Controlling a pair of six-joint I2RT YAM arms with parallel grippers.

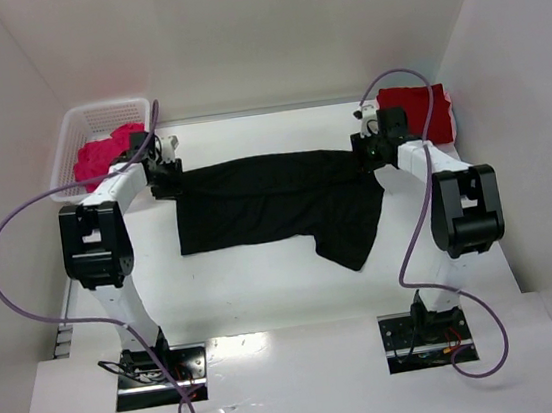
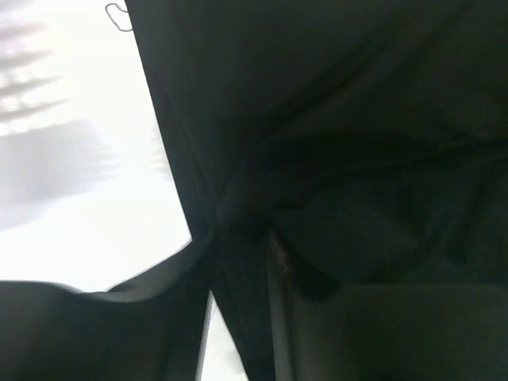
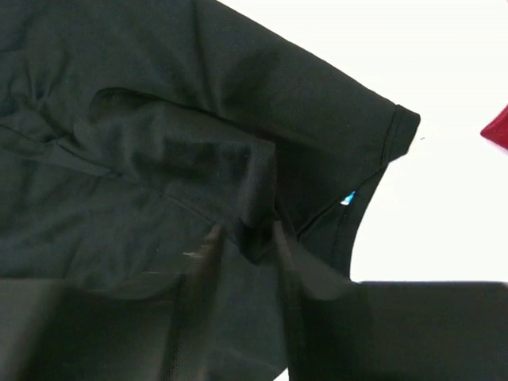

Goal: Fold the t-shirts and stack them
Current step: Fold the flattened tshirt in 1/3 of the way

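Black t-shirt stretches crosswise on the tabletop, one end under each arm; my right pincer stands apart astride a fold, while my left pincer is too dark to tell

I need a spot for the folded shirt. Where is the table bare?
Bare: the near strip of white table between the black cloth t-shirt and the arm bases. Crowded: far left, white mesh basket with magenta t-shirt; far right, dark red t-shirt.
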